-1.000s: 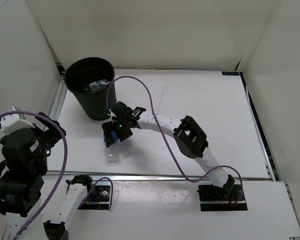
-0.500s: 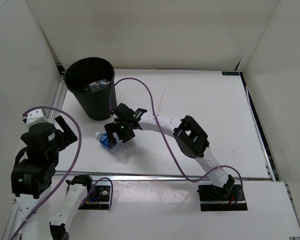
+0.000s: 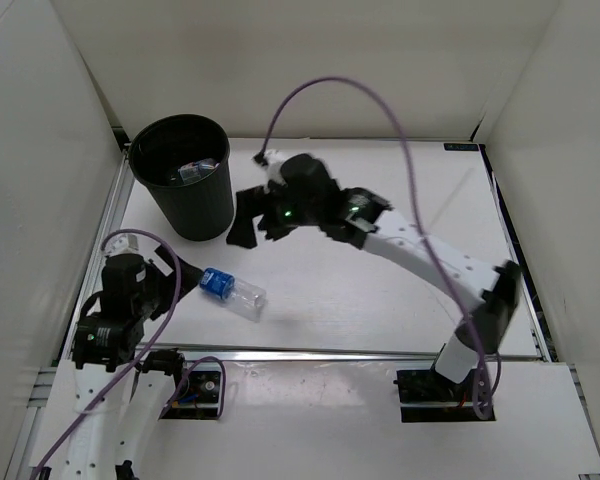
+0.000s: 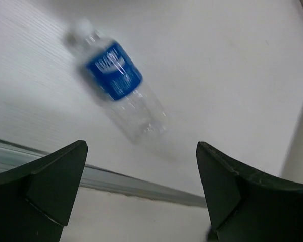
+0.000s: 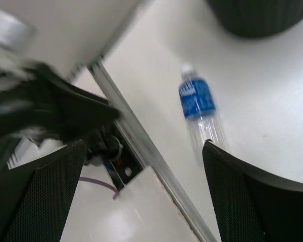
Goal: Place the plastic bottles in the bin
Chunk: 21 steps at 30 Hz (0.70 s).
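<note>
While the left gripper [image 3: 177, 277] hangs well above the table's [image 3: 400, 290] near-left edge, its jaws stand wide apart with nothing between them, aimed at the bottle. Behind it, at the far-left corner, the bin [image 3: 185, 200] stands upright, and something with a pale label lies inside [image 3: 194, 171]; how many bottles I cannot tell. Just right of the left gripper, one clear bottle [image 3: 232, 290] with a blue label lies flat on the table. Its long axis runs diagonally: cap end toward the left gripper and the bin, base toward the near right. Over to the right gripper [image 3: 245, 218], which hangs above the table just beside the bin, fingers spread, empty, well clear of the bottle.
</note>
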Available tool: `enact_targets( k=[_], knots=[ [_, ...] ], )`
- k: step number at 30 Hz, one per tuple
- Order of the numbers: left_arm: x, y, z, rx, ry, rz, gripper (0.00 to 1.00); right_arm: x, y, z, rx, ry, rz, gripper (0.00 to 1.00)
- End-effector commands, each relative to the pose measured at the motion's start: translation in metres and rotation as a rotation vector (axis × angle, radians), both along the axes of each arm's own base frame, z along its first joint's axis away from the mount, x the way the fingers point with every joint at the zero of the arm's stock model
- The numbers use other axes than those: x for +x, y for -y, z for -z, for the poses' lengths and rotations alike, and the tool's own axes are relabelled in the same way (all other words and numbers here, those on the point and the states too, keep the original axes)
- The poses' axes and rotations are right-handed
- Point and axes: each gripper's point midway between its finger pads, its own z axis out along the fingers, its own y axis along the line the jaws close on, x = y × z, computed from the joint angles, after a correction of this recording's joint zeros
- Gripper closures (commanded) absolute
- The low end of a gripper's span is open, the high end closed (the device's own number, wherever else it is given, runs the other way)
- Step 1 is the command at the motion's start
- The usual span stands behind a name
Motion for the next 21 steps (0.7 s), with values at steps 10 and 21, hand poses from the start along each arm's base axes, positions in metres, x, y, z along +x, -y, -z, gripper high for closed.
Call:
enact_targets(
  k=[10,21],
  knots=[
    [0.026,0.082,0.083,-0.594,-0.175,0.03,0.0,0.035,0.087,-0.118,0.121,0.189,0.206,0.0],
    [0.082,0.069,0.093,-0.527,-0.25,-0.125,0.0,0.04,0.121,-0.136,0.145,0.191,0.229,0.0]
  ],
)
